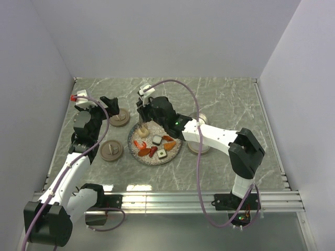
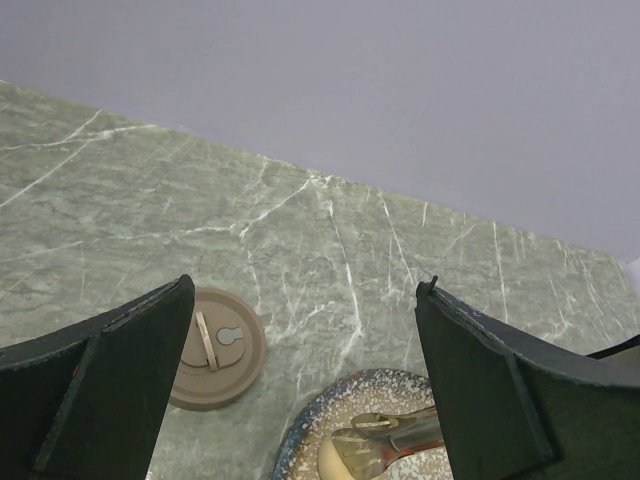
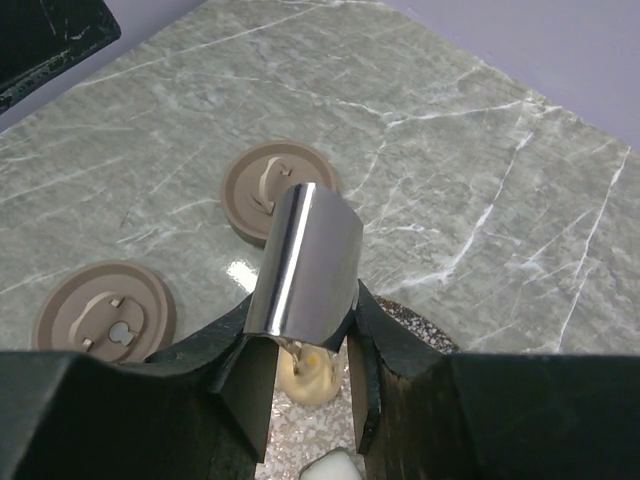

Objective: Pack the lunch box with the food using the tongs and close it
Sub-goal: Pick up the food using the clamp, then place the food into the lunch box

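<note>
The marble table (image 1: 225,104) carries a speckled plate (image 1: 172,155) near its middle. The right gripper (image 3: 308,345) hangs over the plate's 11 o'clock edge. Its jaws are drawn narrow and clamp the tongs (image 3: 305,260) near the joined end, and the arms run down between the fingers. The left gripper (image 2: 305,290) hovers at 10 o'clock from the plate, jaws spread wide and holding nothing. Two brown lids (image 1: 119,118) (image 1: 111,150) lie at the plate's 10 and 9 o'clock. The pale ball (image 3: 306,376) sits at the plate's 10 o'clock, directly beneath the clamped jaws at the tong tips; whether they pinch it cannot be told. Red and orange bits (image 1: 144,146) and white squares (image 1: 157,139) lie toward the centre.
</note>
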You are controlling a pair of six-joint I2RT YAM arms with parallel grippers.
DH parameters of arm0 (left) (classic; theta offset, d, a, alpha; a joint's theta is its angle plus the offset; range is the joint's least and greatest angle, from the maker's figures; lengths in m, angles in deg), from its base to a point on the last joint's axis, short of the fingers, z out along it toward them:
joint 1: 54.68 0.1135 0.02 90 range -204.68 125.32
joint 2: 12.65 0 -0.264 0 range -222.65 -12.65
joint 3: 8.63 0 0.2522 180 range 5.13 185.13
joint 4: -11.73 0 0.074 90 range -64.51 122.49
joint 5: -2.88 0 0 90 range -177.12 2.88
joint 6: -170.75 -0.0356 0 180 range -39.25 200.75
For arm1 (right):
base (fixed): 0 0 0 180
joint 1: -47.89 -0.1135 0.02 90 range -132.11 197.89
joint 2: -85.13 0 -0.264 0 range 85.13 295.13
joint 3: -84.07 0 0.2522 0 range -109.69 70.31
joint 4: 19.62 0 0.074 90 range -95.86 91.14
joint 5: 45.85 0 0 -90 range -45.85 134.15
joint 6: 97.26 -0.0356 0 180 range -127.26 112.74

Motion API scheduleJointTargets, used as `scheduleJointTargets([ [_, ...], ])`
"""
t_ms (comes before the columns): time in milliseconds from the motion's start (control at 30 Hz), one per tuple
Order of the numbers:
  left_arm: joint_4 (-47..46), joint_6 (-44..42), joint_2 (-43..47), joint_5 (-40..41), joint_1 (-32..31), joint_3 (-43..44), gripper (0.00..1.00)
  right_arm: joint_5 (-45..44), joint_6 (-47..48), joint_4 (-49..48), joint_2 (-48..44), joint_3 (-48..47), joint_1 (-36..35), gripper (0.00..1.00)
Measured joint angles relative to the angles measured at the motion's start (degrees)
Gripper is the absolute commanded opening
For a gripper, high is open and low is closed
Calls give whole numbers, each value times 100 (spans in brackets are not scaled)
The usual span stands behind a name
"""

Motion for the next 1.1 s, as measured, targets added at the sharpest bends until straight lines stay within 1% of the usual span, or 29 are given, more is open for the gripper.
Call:
scheduleJointTargets([
  [67, 4, 0, 0, 0, 0, -13, 100, -42, 0, 20, -7, 0, 0, 9],
  [233, 2, 0, 2, 0, 0, -22, 100, -332, 79, 284, -190, 22, -13, 7],
  [400, 2, 0, 2, 0, 0, -22, 100, -822, 284, 542, -796, 219, -4, 7],
  [533, 2, 0, 2, 0, 0, -22, 99, -1176, 424, 560, -1394, 413, 87, 7],
  [667, 2, 2, 2, -2, 0, -22, 100, -1392, 461, 503, -1928, 640, 474, 7],
  [800, 2, 0, 2, -2, 0, -22, 99, -1521, 431, 490, -2284, 964, 1040, 7],
  [933, 2, 2, 2, -4, 0, -22, 99, -1676, 389, 601, -2391, 1161, 1384, 7],
  [1100, 2, 4, 2, -44, 0, -22, 100, -1803, 315, 706, -2413, 1344, 1550, 7],
])
